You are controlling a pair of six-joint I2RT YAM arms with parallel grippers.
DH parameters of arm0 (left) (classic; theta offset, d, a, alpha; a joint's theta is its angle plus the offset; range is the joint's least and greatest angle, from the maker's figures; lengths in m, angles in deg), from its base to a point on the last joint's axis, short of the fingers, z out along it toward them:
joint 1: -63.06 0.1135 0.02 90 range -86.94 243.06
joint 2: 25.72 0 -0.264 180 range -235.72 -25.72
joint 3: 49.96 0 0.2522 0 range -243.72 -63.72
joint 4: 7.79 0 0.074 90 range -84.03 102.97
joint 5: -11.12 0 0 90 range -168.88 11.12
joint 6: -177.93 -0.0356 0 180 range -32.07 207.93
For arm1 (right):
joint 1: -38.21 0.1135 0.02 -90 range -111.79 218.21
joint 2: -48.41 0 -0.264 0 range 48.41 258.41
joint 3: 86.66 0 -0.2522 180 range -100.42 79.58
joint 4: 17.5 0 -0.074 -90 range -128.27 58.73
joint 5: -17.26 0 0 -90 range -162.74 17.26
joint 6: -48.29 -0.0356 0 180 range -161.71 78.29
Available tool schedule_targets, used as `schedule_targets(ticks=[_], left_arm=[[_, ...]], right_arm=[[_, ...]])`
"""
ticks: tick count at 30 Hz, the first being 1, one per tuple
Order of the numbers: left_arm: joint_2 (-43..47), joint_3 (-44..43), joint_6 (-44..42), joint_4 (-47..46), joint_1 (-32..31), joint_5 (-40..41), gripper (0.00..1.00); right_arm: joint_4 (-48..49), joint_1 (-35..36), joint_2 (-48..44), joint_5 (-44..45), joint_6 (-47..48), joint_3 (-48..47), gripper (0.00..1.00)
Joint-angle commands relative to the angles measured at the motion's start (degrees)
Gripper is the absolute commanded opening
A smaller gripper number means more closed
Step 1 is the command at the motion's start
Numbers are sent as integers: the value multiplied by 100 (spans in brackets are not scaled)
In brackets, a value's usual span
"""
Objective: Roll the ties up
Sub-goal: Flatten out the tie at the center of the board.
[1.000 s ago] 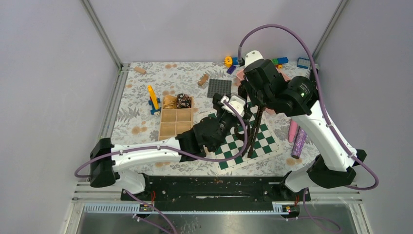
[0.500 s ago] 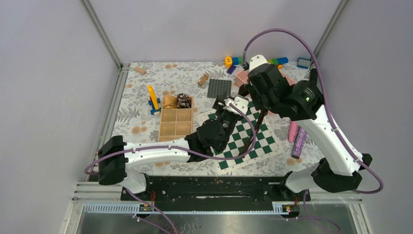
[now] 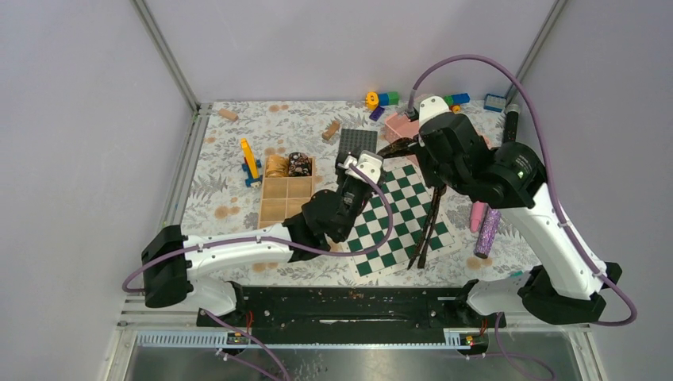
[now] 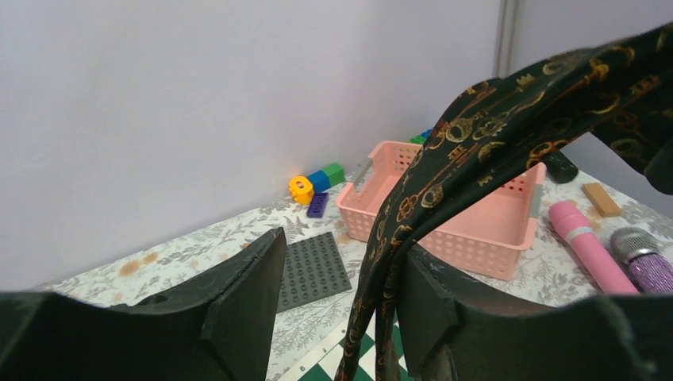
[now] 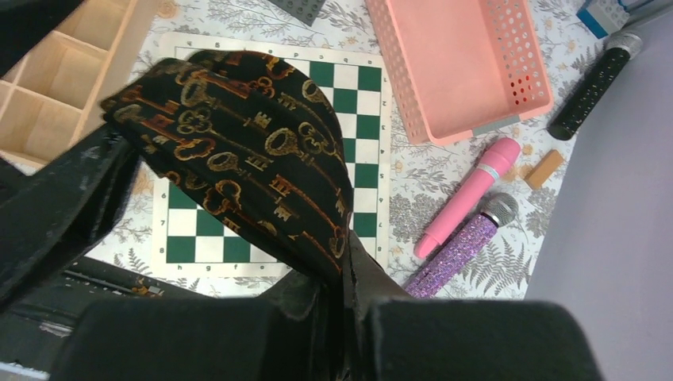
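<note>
My right gripper (image 3: 401,147) is shut on a dark tie (image 3: 431,218) patterned with gold keys and holds it up, its tail hanging down to the chessboard (image 3: 393,230). In the right wrist view the tie's wide end (image 5: 238,171) drapes out of the closed right gripper (image 5: 345,290). My left gripper (image 3: 353,168) is open; in its wrist view the tie (image 4: 444,159) hangs in the gap of that gripper (image 4: 341,317), close to the right finger (image 4: 444,317), not pinched. A golden coil (image 3: 276,165) and a dark speckled coil (image 3: 299,164) sit in the wooden box (image 3: 286,208).
A pink basket (image 3: 399,125), a grey studded plate (image 3: 357,143) and toy bricks (image 3: 381,99) lie at the back. Pink (image 3: 478,214), purple glittery (image 3: 486,232) and black (image 3: 510,123) microphones lie at the right. A yellow-and-blue block piece (image 3: 250,161) stands left of the box.
My right arm has moved slightly with the tie, and its hanging tail is still over the board. My left gripper has moved slightly to the left.
</note>
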Motion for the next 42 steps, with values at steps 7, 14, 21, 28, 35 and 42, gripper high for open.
schedule_targets(ticks=[7,14,21,28,35,42], left_arm=[[204,148,814,393,216,-1321,53],[7,46,902,325,221,-1555,54],[-139,-10,1332,358,217,-1756,58],[257,241,2362,826,212,-1938,70],[1610,1199,3575,1000,212,-1983,86],[2595,2131,4100,876,204,-2053,90]], right_arm=[[274,36,-441,-579,90,38,0],[250,38,-553,-734,119,-38,0],[370,40,-643,-863,151,-82,0],[591,40,-704,-444,150,-133,0],[772,40,-726,112,57,-218,0],[1047,36,-800,198,-80,-331,0]])
